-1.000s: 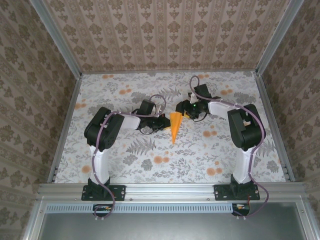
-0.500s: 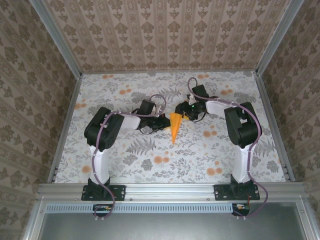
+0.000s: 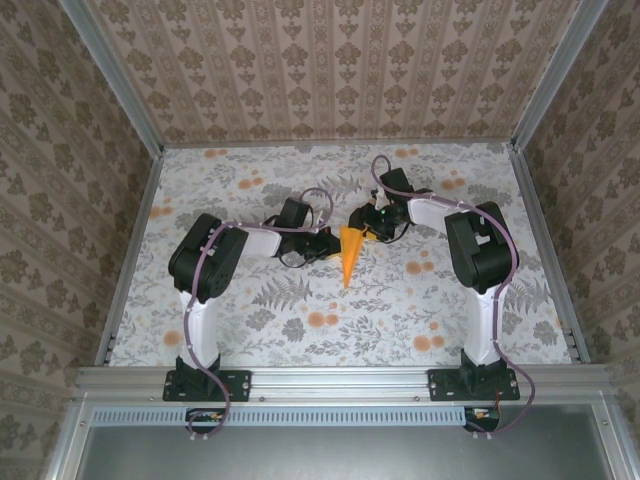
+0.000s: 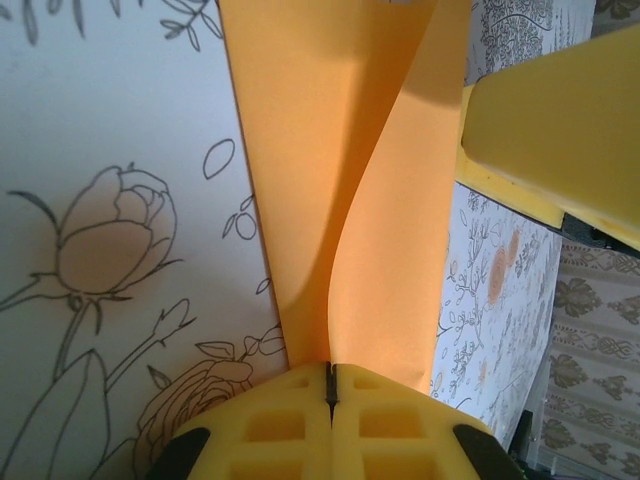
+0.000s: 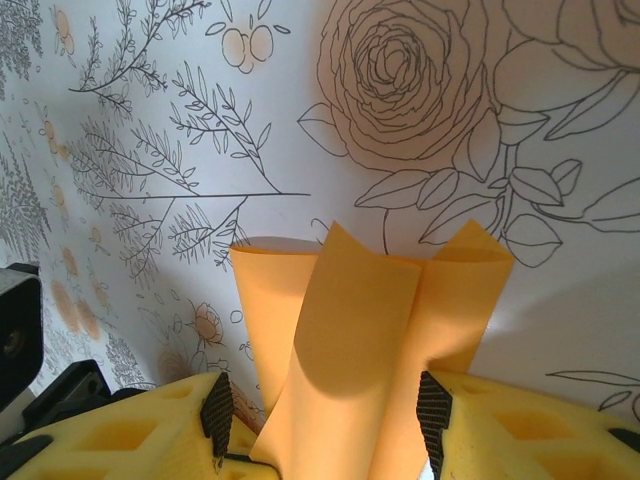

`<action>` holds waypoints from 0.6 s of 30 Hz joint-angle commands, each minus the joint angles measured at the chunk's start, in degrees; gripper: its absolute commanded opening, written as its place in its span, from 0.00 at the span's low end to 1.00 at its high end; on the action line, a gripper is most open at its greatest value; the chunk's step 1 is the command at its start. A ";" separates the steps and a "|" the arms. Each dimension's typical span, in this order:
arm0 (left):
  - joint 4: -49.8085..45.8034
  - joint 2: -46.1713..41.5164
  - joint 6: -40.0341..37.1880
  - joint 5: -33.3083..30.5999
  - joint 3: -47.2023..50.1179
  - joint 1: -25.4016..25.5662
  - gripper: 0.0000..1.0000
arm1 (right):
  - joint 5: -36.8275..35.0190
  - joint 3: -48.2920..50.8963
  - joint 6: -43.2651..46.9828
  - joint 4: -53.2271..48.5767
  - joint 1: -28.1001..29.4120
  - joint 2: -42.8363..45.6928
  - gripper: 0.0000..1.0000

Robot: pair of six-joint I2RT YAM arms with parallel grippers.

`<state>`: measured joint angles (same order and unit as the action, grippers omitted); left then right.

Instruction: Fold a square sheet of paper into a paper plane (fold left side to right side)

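Note:
The square sheet of paper is folded into a narrow orange paper plane (image 3: pixel 347 257) lying mid-table, its tip pointing toward the arms. My left gripper (image 3: pixel 327 246) is at the plane's left edge. In the left wrist view the gripper (image 4: pixel 331 375) is shut on a raised flap of the plane (image 4: pixel 320 150), which runs into the seam between the fingers. My right gripper (image 3: pixel 369 226) is at the plane's wide far end. Seen from the right wrist, this gripper (image 5: pixel 325 412) is open, its fingers straddling the upturned flaps of the plane (image 5: pixel 360 320). The right pad (image 5: pixel 433 410) touches the paper.
The table (image 3: pixel 250 320) has a grey floral cover with small orange flower prints. Patterned walls and metal rails (image 3: pixel 130 250) close it in on three sides. A yellow finger (image 4: pixel 560 140) of the right gripper is close to the left one.
The right arm's elbow and forearm have shifted slightly left, and its gripper has edged down at the plane's wide end. The left arm and the plane have stayed put.

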<state>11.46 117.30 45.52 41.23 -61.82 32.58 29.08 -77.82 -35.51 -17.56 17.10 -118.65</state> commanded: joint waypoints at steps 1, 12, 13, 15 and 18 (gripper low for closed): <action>-2.47 -1.02 -2.51 -1.34 -1.36 -0.06 0.00 | -2.59 -0.30 1.74 -4.52 0.48 -2.05 0.55; -2.59 -2.76 -4.47 -1.34 -1.60 0.43 0.00 | -3.14 -0.48 2.55 -5.04 0.53 -2.32 0.55; -2.64 -2.92 -4.71 -1.34 -1.63 0.47 0.00 | -3.13 -0.47 2.63 -5.04 0.52 -2.32 0.55; -2.72 -3.23 -5.05 -1.35 -1.64 0.56 0.00 | -3.15 -0.40 2.72 -5.16 0.56 -2.35 0.55; -2.62 -3.89 -5.26 -1.67 -1.34 0.65 0.00 | -3.07 -0.35 2.69 -5.14 0.51 -2.33 0.55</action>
<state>9.47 116.49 42.24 40.21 -62.30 32.86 28.67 -78.08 -33.82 -18.20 17.21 -118.78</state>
